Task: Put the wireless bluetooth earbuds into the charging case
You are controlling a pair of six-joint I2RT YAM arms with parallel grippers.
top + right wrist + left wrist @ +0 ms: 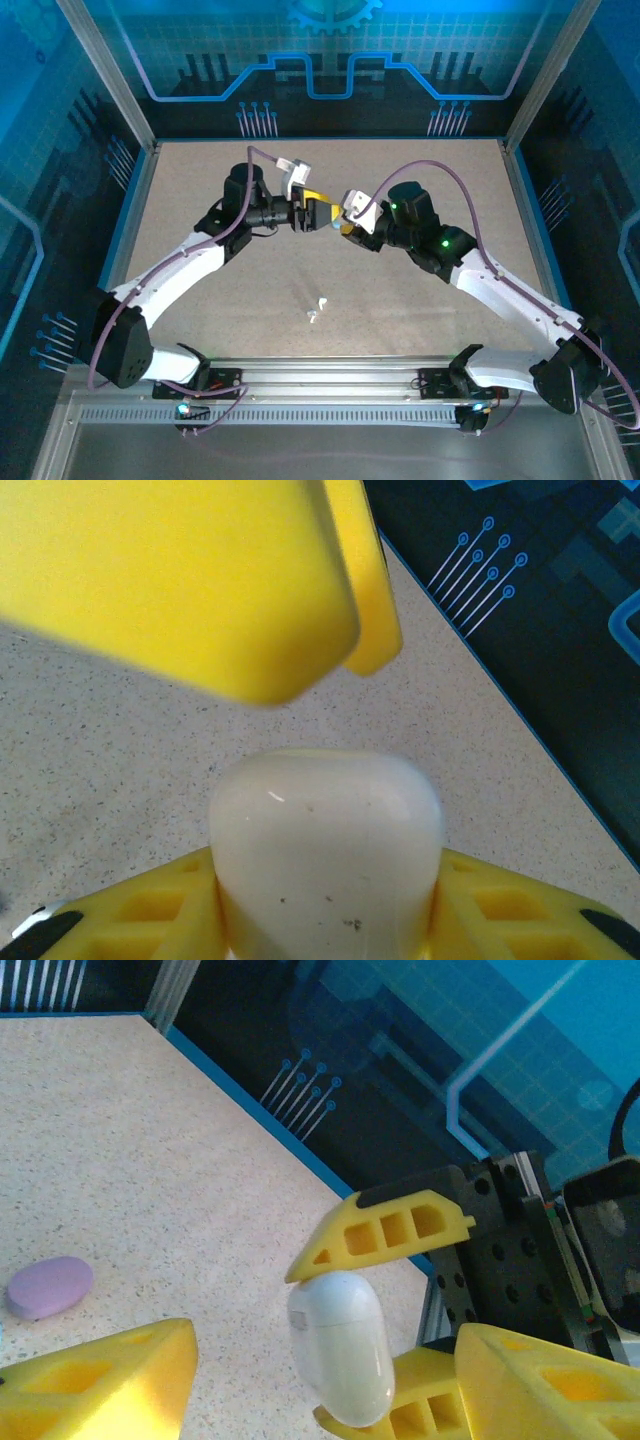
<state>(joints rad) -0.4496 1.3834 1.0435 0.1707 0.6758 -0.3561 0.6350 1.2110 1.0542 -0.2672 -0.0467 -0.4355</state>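
Right gripper [348, 227] clamping white case [325, 840], left gripper [320, 214] gaping.
R's yellow honeycombed jaws are squeezing the smooth, glossy, pebble-shaped shell; L's jaws are standing wide apart beside it. Two tiny white earbuds [313, 318] are lying on the speckled bench [420, 330], close together.

Even bluish light, soft shadows; rt wrist foreground blurry.

Speckled beige surface [200, 190], blue trim along its side edges. Lying out toward the near edge, a pair of tiny white earbuds [322, 302], just beside each other. From the left wrist, resting flat on the same surface, a lilac pebble-shaped case [50, 1286].
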